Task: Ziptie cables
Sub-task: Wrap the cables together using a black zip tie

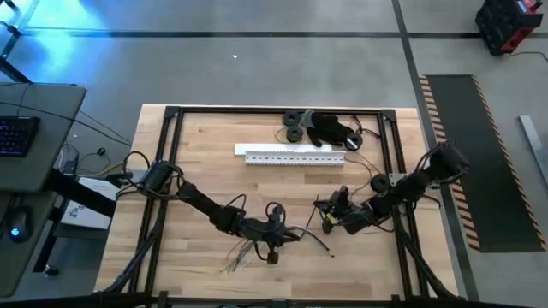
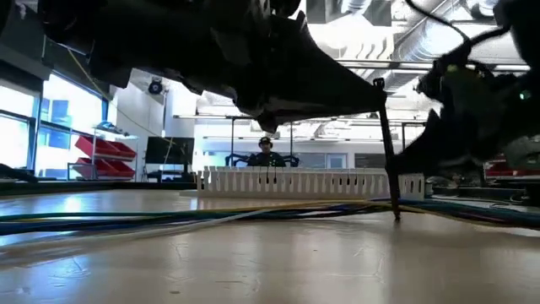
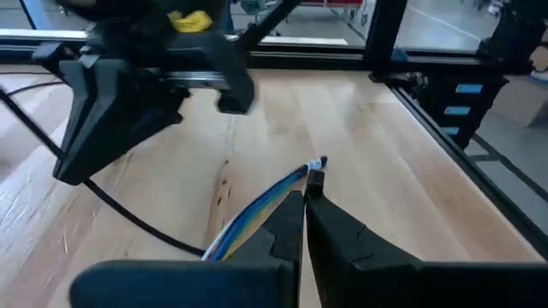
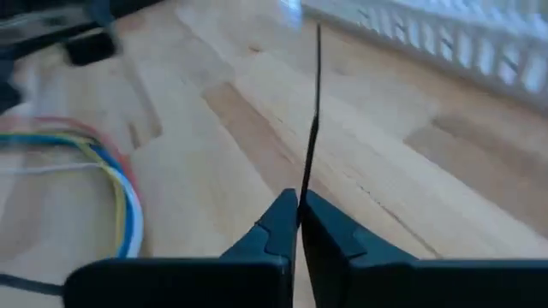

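High view shows the cables point(image 1: 257, 248) lying loose on the wooden surface point(image 1: 205, 141), in its near-middle part, fanning out toward the near-left edge. The left wrist view shows several of them as a thin bundle of blue, yellow and white strands point(image 3: 257, 210) running across the wood into the left gripper point(image 3: 306, 201), whose fingers are pressed together on the bundle's end, so a short tip sticks out past them. In the right wrist view the same wires point(image 4: 103, 184) curve in a loop off to the side on the surface.

From above, the left gripper point(image 1: 272, 250) sits low over the cables, with its arm reaching in from the left frame rail. The right gripper point(image 1: 330, 218) is just to the right of it, near but apart. Its fingers pinch a thin dark zip tie point(image 4: 313, 111), which stands straight out from the closed fingertips point(image 4: 282, 218); in the low view this stick point(image 2: 388, 152) stands nearly upright with its tip touching the surface.

Farther back lies a long white slotted strip point(image 1: 295, 154), well apart from both grippers. Beyond it, near the far rail, sit a few dark round rolls point(image 1: 295, 127) and a dark heap point(image 1: 332, 130) whose contents I cannot make out.
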`<state>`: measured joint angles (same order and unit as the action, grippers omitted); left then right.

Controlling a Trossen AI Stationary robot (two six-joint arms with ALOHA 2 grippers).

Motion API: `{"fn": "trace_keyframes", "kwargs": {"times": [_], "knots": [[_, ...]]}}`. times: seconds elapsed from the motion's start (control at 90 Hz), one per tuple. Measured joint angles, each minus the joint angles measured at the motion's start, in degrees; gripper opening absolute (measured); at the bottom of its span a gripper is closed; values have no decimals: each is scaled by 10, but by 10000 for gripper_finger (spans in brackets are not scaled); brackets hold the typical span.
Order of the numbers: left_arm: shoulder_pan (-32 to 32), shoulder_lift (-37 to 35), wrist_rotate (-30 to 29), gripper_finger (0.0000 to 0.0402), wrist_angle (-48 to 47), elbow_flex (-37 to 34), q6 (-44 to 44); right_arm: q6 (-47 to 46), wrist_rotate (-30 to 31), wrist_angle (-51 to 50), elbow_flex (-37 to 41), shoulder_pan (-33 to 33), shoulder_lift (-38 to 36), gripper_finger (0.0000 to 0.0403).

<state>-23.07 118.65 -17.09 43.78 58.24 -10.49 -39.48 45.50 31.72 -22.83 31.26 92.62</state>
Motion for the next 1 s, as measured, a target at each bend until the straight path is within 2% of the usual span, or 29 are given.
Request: {"fn": "trace_keyframes", "kwargs": {"times": [0.222, 0.422, 0.589, 0.789, 1.0], "knots": [[14, 0, 17, 0, -1, 0, -45, 148, 47, -109, -86, 21, 16, 0], [17, 0, 19, 0, -2, 0, -59, 296, 82, -180, -182, 50, 100, 0], [17, 0, 40, 0, -6, 0, -69, 377, 176, -232, -235, 91, 168, 0], [17, 0, 53, 0, -10, -1, -64, 342, 210, -238, -235, 128, 181, 0], [17, 0, 95, 0, -3, -1, -37, 324, 225, -242, -232, 149, 181, 0]]}}
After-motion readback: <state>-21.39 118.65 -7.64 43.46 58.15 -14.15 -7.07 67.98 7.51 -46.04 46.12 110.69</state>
